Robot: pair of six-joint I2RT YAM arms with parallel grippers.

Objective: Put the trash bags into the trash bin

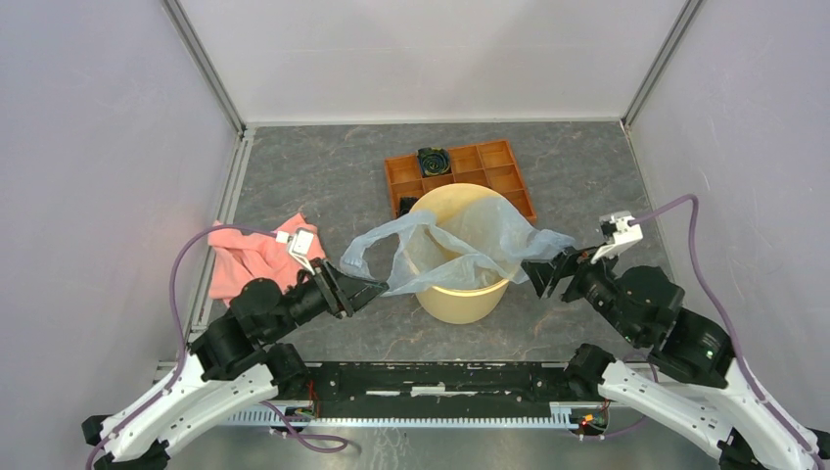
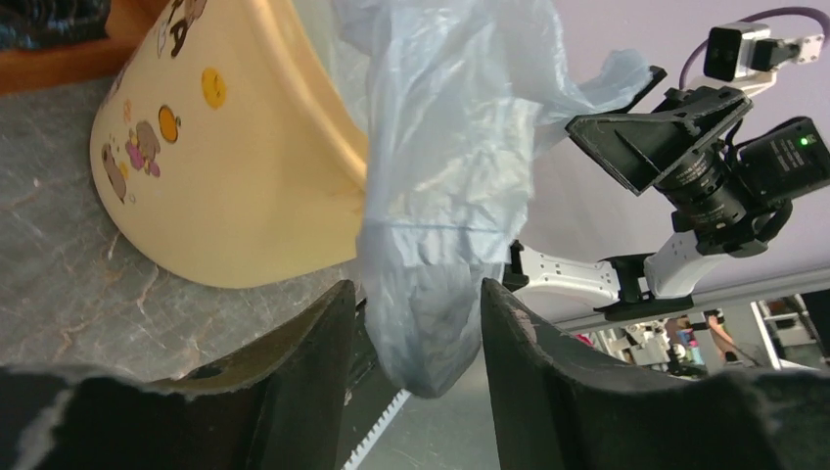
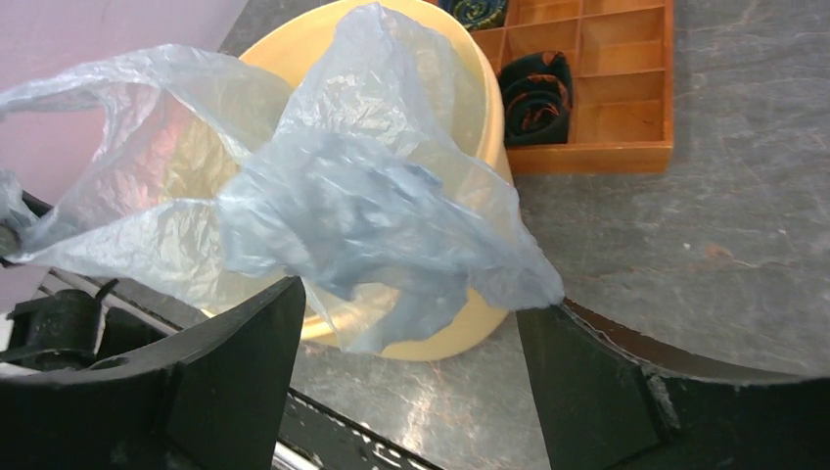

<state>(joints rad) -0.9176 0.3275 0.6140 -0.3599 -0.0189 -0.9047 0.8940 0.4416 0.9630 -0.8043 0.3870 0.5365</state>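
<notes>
The pale blue trash bag (image 1: pixel 460 245) is draped over the yellow-tan trash bin (image 1: pixel 460 299), partly inside it, with ends hanging out left and right. My left gripper (image 1: pixel 370 287) is at the bag's left end. In the left wrist view its jaws stand apart (image 2: pixel 416 304) with a hanging fold of the bag (image 2: pixel 440 196) between them, beside the bin wall (image 2: pixel 245 176). My right gripper (image 1: pixel 540 274) is open at the bag's right end. In the right wrist view (image 3: pixel 411 299) a bag corner (image 3: pixel 343 196) touches one finger (image 3: pixel 587 372). The bin rim (image 3: pixel 494 127) shows behind.
An orange compartmented tray (image 1: pixel 494 171) with dark rolled items (image 1: pixel 434 160) stands just behind the bin; it also shows in the right wrist view (image 3: pixel 626 127). A salmon-pink cloth (image 1: pixel 250 257) lies at the left by the wall. The arms' base rail (image 1: pixel 421 392) runs along the near edge.
</notes>
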